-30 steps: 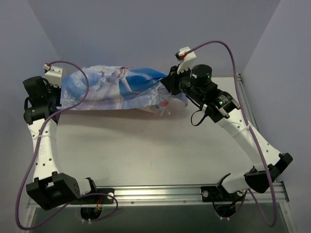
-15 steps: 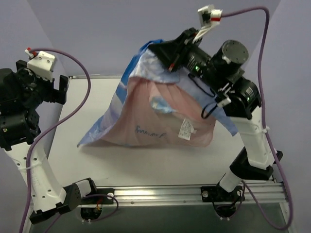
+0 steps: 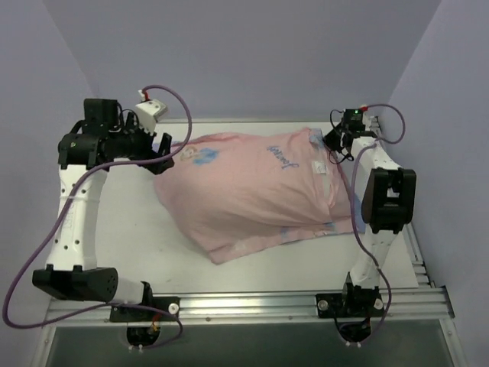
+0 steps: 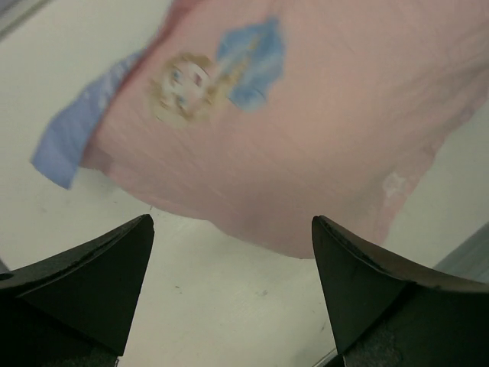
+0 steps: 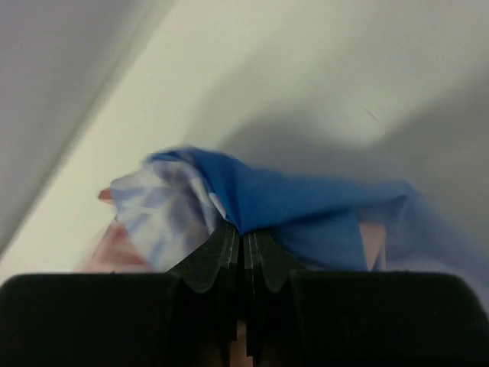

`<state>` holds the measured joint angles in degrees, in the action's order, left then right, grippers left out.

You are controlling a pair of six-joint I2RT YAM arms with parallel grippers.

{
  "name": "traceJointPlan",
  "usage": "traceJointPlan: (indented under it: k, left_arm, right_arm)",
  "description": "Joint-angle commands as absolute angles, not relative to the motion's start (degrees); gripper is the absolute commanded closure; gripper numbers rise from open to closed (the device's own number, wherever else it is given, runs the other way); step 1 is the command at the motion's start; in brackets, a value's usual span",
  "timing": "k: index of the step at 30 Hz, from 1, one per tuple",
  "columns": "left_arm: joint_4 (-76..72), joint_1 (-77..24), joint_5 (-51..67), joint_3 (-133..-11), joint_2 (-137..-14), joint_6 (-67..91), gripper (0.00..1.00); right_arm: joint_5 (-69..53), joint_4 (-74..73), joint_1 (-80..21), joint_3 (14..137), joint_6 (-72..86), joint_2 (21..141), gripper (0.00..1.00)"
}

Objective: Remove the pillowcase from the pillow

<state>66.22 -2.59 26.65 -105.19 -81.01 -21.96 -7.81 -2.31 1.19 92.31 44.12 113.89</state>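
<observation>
The pillowcase (image 3: 252, 191) lies plump across the middle of the table with its pink side up, and a blue edge peeks out underneath at the front right. No pillow is inside it. My left gripper (image 3: 165, 153) hovers open just off the pillowcase's left end. In the left wrist view its gripper (image 4: 231, 223) spans bare table, with the pink fabric (image 4: 321, 130) and its small princess print just beyond. My right gripper (image 3: 333, 147) is at the back right corner. In the right wrist view that gripper (image 5: 244, 231) is shut on a bunched blue fold of the pillowcase (image 5: 306, 202).
My right arm's folded black link (image 3: 386, 200) stands close against the pillowcase's right end. A metal rail (image 3: 252, 302) runs along the near table edge. Purple walls close in behind and at both sides.
The pillowcase was stretched blue side up, then lifted by my right gripper, and now lies pink side up. My left gripper has opened, let go of it and moved to its left end.
</observation>
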Motion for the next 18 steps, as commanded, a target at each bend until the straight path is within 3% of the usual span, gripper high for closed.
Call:
traceJointPlan:
  k: [1,6,8,11,12,14,15,17,18]
  left_arm:
    - [67.6,-8.3,24.0,-100.9,-80.2,-22.8,0.06]
    - [59.2,-13.7,11.2,-88.9,-84.0,-23.6,0.06]
    - [54.0,-15.3,8.0,-83.9,-86.2,-23.6,0.06]
    - [45.4,-15.5,0.0,-81.2,-91.7,-23.2,0.06]
    - [43.4,-15.2,-3.2,-81.5,-93.2,-23.3,0.01]
    - [37.6,-14.1,-12.1,-84.3,-98.5,-25.0,0.22]
    - [36.1,-11.5,-14.6,-85.9,-100.1,-25.4,0.39]
    - [35.8,-8.1,-17.6,-90.3,-104.1,-23.8,0.43]
    - [37.3,-6.4,-16.4,-95.6,-104.8,-22.3,0.42]
  right_arm:
    - [-7.6,-1.8,1.6,84.3,45.0,110.6,1.0]
    - [-14.3,8.9,0.8,66.7,48.0,104.6,1.0]
    - [-15.6,9.8,-1.4,65.2,47.8,101.8,0.97]
    - [-13.0,5.3,-6.8,65.7,43.2,96.5,0.79]
    - [-13.2,4.4,-8.3,65.8,42.2,95.1,0.65]
    - [-18.4,1.9,-8.4,66.3,41.1,91.5,0.55]
    - [-20.3,0.8,-8.1,67.0,37.9,90.2,0.46]
    - [-16.7,-10.0,-7.6,72.6,32.8,86.8,0.4]
    - [-13.3,-13.7,-7.6,74.6,28.3,85.4,0.32]
